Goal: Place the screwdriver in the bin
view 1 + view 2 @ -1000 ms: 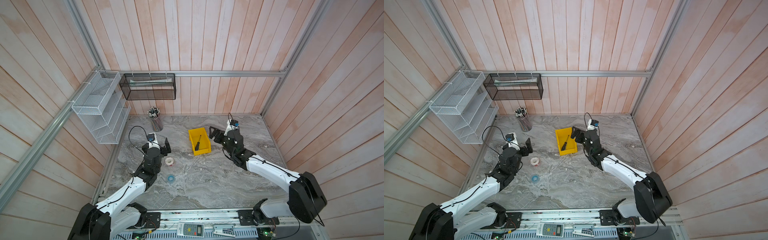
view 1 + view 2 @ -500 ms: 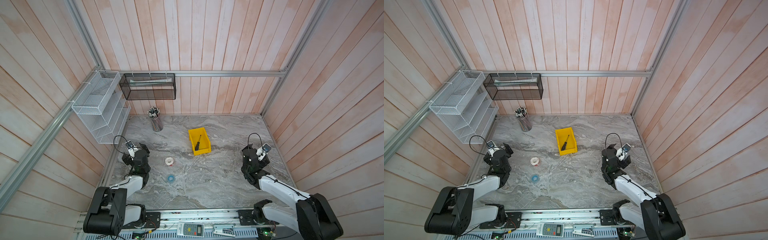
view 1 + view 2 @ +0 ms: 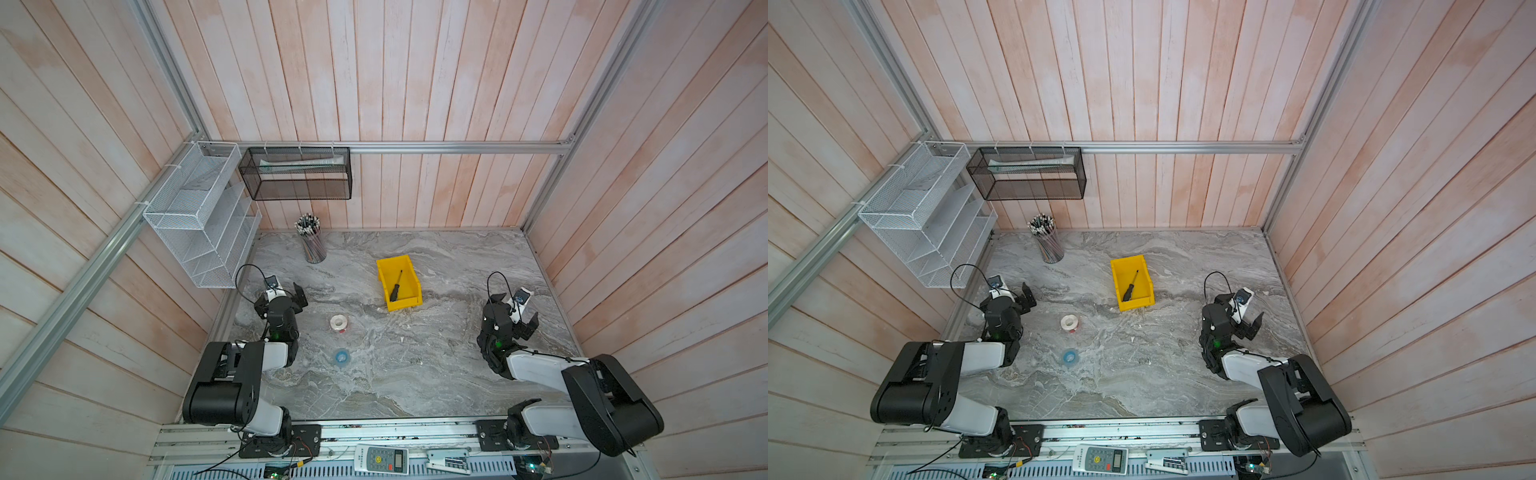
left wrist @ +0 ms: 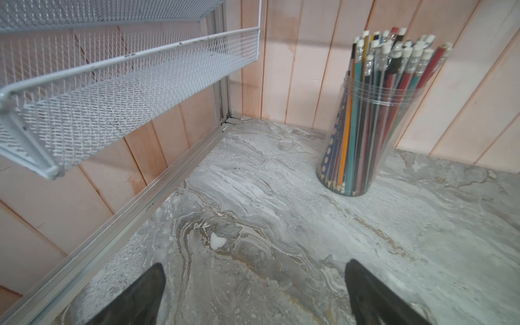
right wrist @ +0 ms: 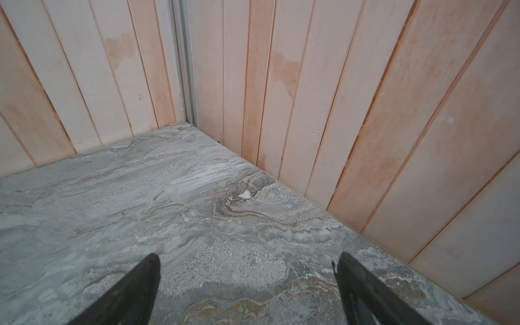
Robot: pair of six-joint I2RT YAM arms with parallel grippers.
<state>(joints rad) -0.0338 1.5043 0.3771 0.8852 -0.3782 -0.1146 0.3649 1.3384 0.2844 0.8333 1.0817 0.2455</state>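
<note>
The screwdriver, small, black-handled with a thin dark metal shaft, lies inside the bright yellow rectangular plastic bin, so we judge the task finished. From the right claw it sits well apart, off toward the left claw, roughly midway between the two; neither is plainly nearer. Its long axis runs handle toward the bin's low front lip, tip toward the back wall. Both claws are spread wide and empty in our wrist views, over bare grey marbled tabletop.
</note>
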